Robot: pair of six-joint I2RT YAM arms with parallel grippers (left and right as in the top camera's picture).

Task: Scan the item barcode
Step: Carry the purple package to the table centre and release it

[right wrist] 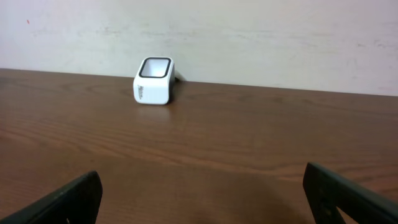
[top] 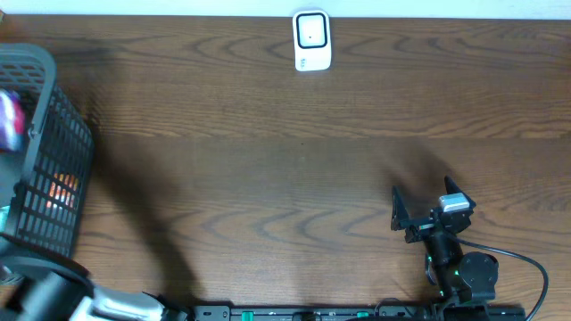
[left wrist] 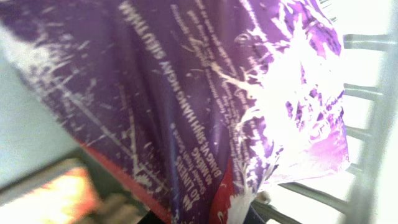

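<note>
The left hand, its fingers out of frame, is pressed together inside the basket (top: 53, 169), close against the purple packet (left wrist: 186, 106); whether the film is pinched cannot be confirmed. A thin, slick pouch is judged liable to slip on lifting, or to be snagged on the basket ribs (left wrist: 367, 93) beside it. No barcode is made out among the print, so misorientation at the scanner (top: 311, 40) is possible. The right hand (top: 423, 192) is spread wide, well apart; nothing is seen on the worktop (top: 268, 160) between basket and scanner.
</note>
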